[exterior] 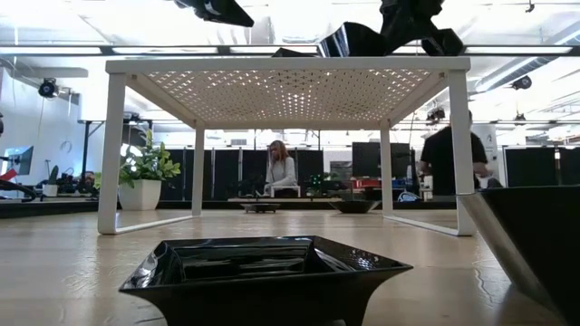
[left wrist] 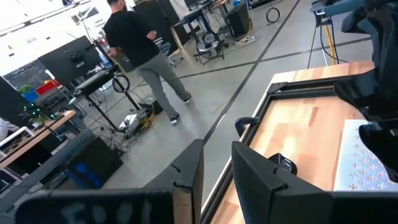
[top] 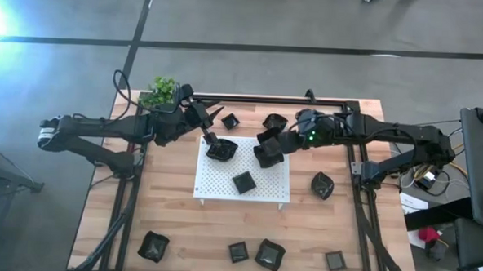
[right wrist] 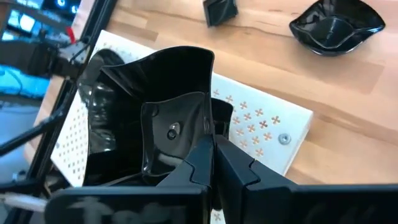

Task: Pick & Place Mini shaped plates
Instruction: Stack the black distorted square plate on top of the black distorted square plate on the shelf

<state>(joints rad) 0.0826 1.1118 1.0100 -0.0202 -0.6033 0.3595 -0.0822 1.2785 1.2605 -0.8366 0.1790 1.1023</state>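
A white perforated board (top: 244, 168) stands mid-table. On it lie a black wavy plate (top: 221, 149) and a small square plate (top: 243, 182). My right gripper (top: 277, 144) is shut on another black glossy plate (right wrist: 155, 118), tilted over the board's far right part. My left gripper (left wrist: 217, 171) hovers open above the board's far left corner, near the wavy plate, with nothing between its fingers. Two more plates (top: 230, 120) (top: 275, 121) rest on the wood behind the board. My right gripper pinches the plate's rim and wall (right wrist: 202, 146) between its two fingers (right wrist: 239, 171). The fingers slant down from the table's right side. The plate stands tipped on edge, its underside toward the wrist. It hangs just over the board (exterior: 362, 41); whether it touches the board, I cannot tell.
One plate (top: 322, 185) lies right of the board, and several (top: 153, 245) (top: 270, 254) sit along the near edge, one right before the low camera (exterior: 263, 272). A green plant (top: 163, 90) stands at the far left corner. People move in the room beyond.
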